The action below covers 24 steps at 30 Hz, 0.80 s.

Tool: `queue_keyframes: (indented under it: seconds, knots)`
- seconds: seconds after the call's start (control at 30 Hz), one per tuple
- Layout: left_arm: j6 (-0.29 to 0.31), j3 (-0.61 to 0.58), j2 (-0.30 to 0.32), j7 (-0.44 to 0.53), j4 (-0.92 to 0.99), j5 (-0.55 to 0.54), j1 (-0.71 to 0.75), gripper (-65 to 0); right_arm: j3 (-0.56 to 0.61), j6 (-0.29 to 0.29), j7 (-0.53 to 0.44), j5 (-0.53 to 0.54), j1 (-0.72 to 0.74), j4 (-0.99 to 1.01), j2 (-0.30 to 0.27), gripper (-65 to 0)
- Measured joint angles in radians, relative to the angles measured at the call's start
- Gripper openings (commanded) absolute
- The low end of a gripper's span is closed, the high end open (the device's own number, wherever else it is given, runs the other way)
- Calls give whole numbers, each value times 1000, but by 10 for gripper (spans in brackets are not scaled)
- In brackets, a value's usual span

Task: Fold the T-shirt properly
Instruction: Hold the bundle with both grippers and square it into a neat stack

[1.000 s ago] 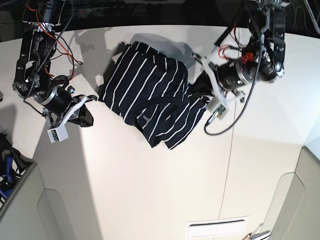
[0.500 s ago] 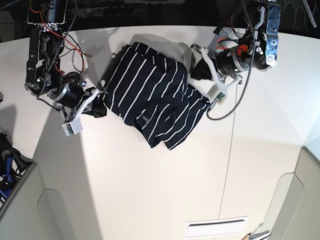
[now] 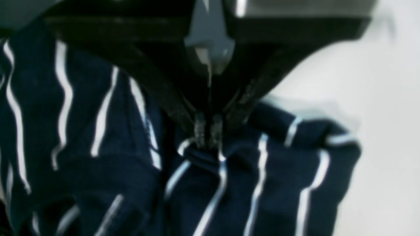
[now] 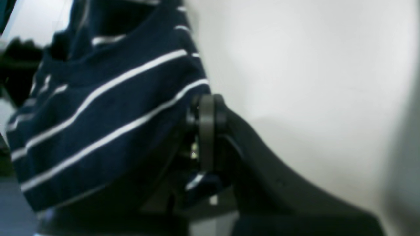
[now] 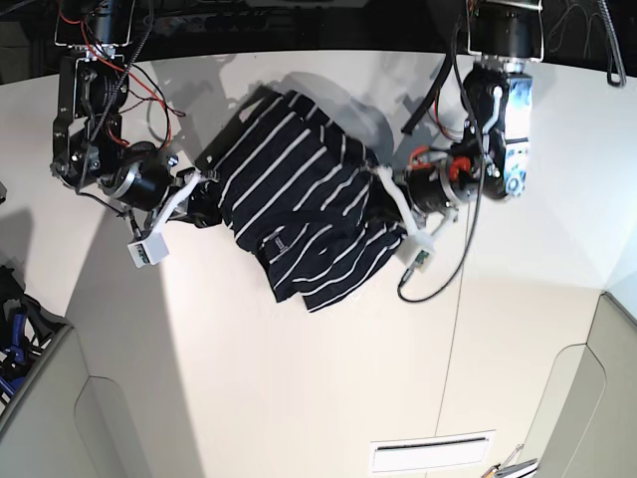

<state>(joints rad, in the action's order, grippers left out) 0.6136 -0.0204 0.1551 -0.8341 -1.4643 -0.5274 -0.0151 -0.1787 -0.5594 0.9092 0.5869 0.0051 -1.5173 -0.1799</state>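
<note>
Surface (image 5: 299, 388): white, carries the T-shirt near its far middle.
T-shirt (image 5: 299, 214): navy with white stripes, bunched between both arms; lower and more gathered than a second ago.
Left pincer (image 3: 207, 132): pressed together, pinching a T-shirt fold.
Right pincer (image 4: 200, 131): clamped on the T-shirt's edge; earlier it stood apart.

No text, label or number is legible anywhere.

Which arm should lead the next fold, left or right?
Probably neither alone. Left gripper is shut on a bunched fold of the T-shirt; right gripper is shut on its opposite edge. If forced: left, with more loose fabric hanging on its side.
</note>
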Motion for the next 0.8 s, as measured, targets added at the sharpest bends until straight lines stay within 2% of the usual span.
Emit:
queue_keyframes:
  seconds: [0.27,0.47,0.57,0.8]
  knots:
    - [0,0,0,35,106,79,-113,-635,0,1,9,35,-60,0,3,-650]
    - [-4,0,0,41,140,99,-164,-635,0,-2,10,46,-70,0,36,-650]
    - [-4,0,0,42,141,101,-182,-635,0,-4,21,61,-92,0,61,-650]
    - [-5,0,3,42,141,101,-191,-635,-2,-13,33,61,-95,-1,169,-650]
